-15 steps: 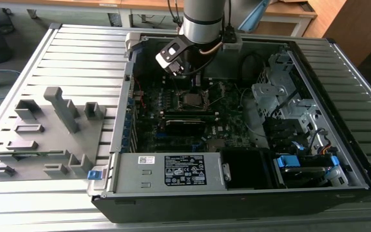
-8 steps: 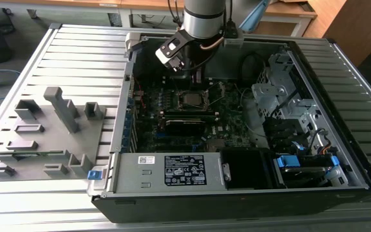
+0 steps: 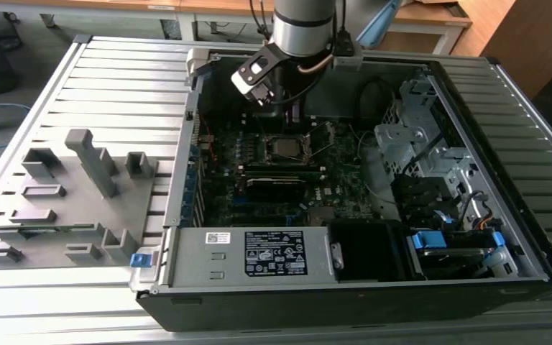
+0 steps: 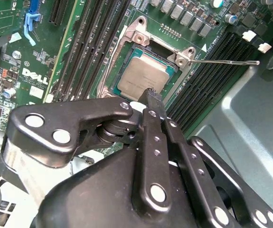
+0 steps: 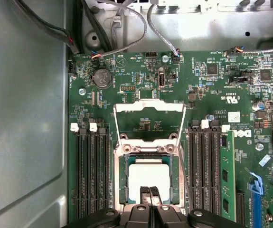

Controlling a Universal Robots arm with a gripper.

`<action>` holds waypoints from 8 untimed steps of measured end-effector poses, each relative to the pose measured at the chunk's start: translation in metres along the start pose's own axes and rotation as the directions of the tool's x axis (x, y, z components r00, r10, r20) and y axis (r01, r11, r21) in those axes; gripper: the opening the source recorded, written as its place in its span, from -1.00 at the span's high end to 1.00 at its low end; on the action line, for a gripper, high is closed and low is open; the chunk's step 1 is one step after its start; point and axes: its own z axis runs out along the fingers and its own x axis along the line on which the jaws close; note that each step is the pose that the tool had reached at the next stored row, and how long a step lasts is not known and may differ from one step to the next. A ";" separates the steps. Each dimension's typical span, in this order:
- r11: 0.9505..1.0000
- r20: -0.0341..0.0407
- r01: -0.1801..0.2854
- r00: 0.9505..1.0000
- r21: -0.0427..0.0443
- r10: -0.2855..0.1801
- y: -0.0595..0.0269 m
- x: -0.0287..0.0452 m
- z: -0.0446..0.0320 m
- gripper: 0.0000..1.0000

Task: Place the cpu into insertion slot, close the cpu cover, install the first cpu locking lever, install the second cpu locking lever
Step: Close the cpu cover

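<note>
The arm (image 3: 304, 32), at the exterior view's top centre, is a silver-grey tube with a looping black cable (image 3: 321, 63). The gripper (image 4: 149, 95) is glossy black bars with silvery rivets (image 4: 157, 192).

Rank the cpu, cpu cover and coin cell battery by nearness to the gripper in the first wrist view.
From the gripper:
1. cpu: seated in the insertion slot, right by the gripper.
2. cpu cover: raised open, just beyond the slot.
3. coin cell battery: farthest, past the cover.

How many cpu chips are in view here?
1. The cpu lies in the insertion slot, by the gripper, the cpu cover raised. Others may be hidden in the case.
</note>
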 end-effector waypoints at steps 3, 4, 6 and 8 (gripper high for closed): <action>1.000 0.000 0.000 1.000 0.000 0.000 0.0001 0.0001 -0.0014 0.80; 1.000 0.000 0.000 1.000 0.000 0.000 0.0001 0.0001 -0.0020 0.80; 1.000 -0.001 0.000 1.000 0.000 0.000 0.0001 0.0002 -0.0022 0.80; 1.000 -0.001 0.000 1.000 0.000 0.000 0.0001 0.0001 -0.0024 0.80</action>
